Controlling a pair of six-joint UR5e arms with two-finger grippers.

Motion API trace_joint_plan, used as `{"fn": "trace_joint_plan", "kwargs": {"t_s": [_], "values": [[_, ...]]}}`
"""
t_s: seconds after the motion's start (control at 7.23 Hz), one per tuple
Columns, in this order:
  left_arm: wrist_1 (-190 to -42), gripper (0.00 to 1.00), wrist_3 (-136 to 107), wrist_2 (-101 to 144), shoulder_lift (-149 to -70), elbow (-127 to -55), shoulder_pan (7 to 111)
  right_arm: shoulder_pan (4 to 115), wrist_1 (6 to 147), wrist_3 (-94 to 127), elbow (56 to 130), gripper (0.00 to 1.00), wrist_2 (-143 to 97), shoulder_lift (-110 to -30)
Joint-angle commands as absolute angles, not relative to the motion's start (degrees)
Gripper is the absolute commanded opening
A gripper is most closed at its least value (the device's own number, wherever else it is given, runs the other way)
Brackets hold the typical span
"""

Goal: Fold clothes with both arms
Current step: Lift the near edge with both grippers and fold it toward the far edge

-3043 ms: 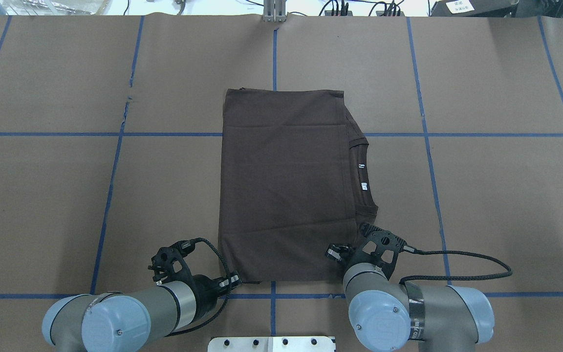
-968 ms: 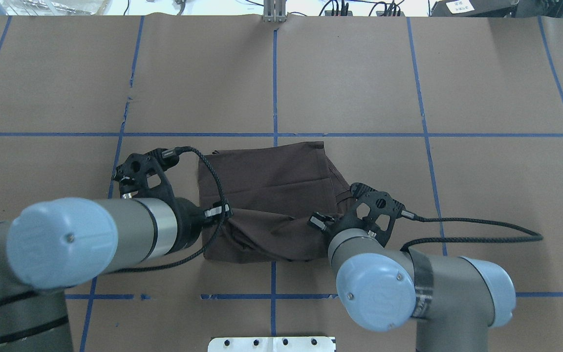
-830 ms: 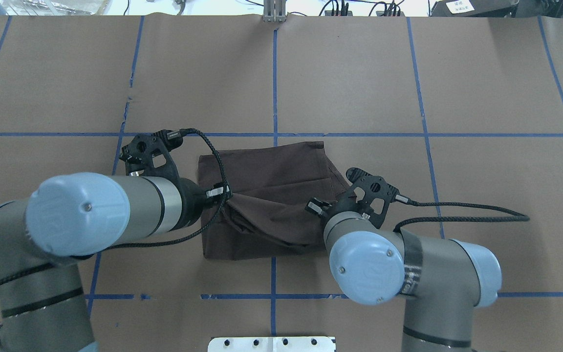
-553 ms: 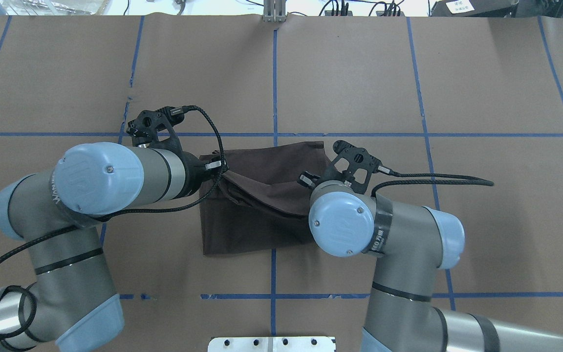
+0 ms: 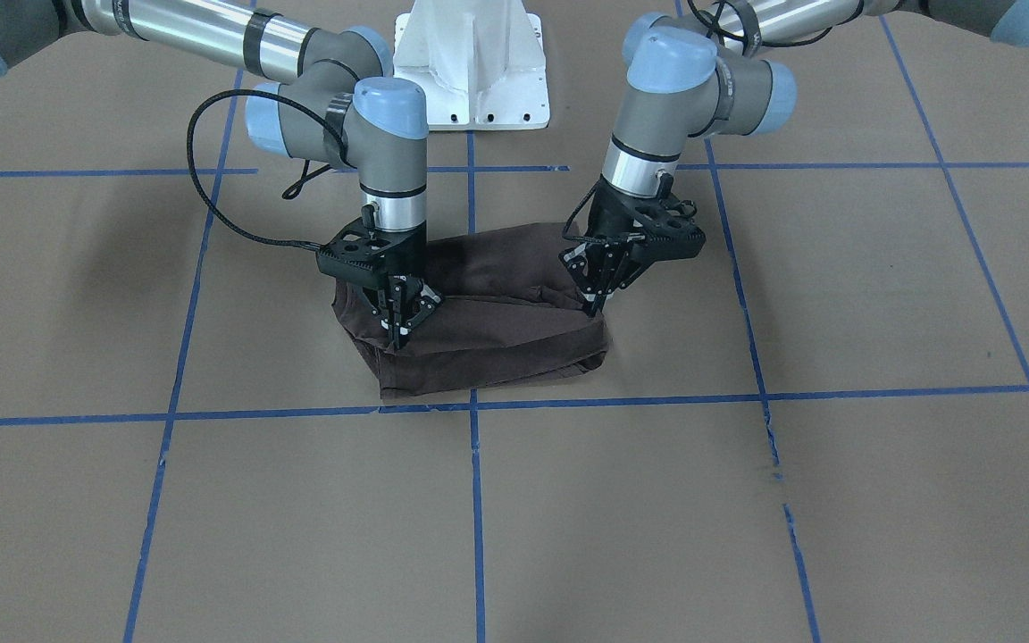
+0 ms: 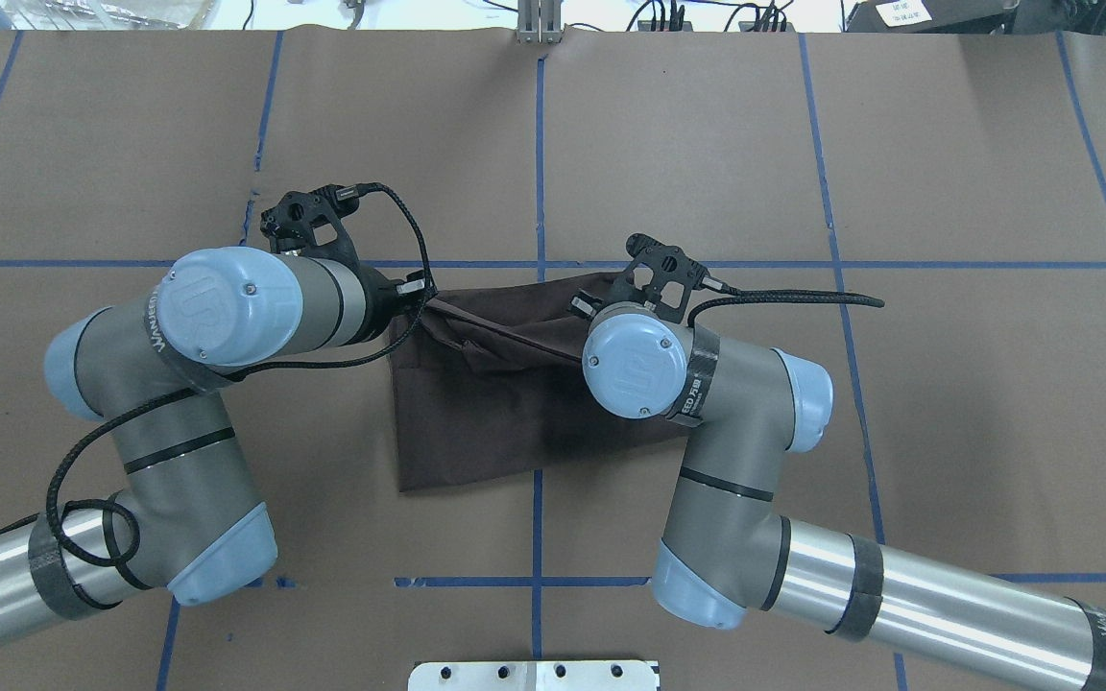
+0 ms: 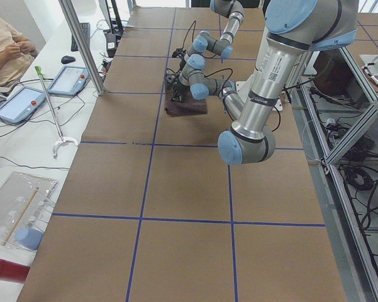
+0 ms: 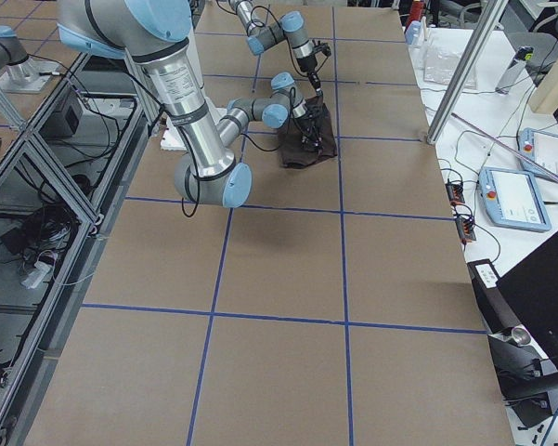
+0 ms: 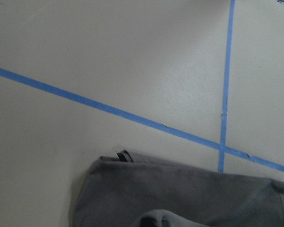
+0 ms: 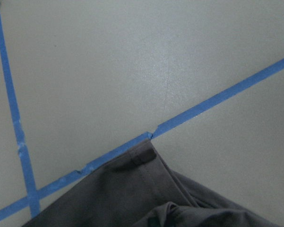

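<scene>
The dark grey-brown T-shirt (image 5: 497,344) lies half folded on the brown table, its near part lifted and draped over the far part (image 6: 476,432). My left gripper (image 5: 594,306) is shut on the raised cloth edge at the shirt's left side, also seen from overhead (image 6: 421,297). My right gripper (image 5: 399,336) is shut on the same edge at the shirt's right side; from overhead its own wrist hides it. Both wrist views show grey cloth low in frame (image 9: 189,194) (image 10: 146,198) and blue tape beyond. Collar, lettering and tag are hidden.
Blue tape lines (image 5: 622,400) divide the brown table into squares. The white base pedestal (image 5: 472,62) stands at the robot's edge. A metal pole (image 7: 82,44), tablets and a seated operator (image 7: 6,47) are beyond the far table edge.
The shirt lay flat with both grippers at its near hem. Both grippers have since lifted that hem and carried it away from the robot, over the far part.
</scene>
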State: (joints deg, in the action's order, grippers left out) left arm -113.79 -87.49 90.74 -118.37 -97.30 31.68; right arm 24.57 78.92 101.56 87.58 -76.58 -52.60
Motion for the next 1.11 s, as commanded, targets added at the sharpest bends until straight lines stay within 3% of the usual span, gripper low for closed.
{"fn": "trace_joint_plan", "kwargs": {"t_s": [0.0,0.14,0.28,0.41,0.97], "values": [[-115.75,0.00,-86.92,90.62,-119.70,-91.87,32.08,24.79,78.49,101.43,86.75,0.00,-76.82,-52.38],[-115.75,0.00,-86.92,90.62,-121.01,-89.93,32.08,24.79,78.49,101.43,86.75,0.00,-76.82,-52.30],[-115.75,0.00,-86.84,90.53,-121.20,-89.65,32.08,24.87,78.40,99.95,86.84,0.08,-76.82,-52.03],[-115.75,0.99,-81.27,90.61,-121.20,-89.74,32.17,24.96,78.40,92.88,87.10,0.99,-76.90,-51.68],[-118.29,1.00,-70.51,97.96,-120.76,-90.09,37.25,27.16,79.19,84.91,91.66,1.00,-84.37,-50.89]]}}
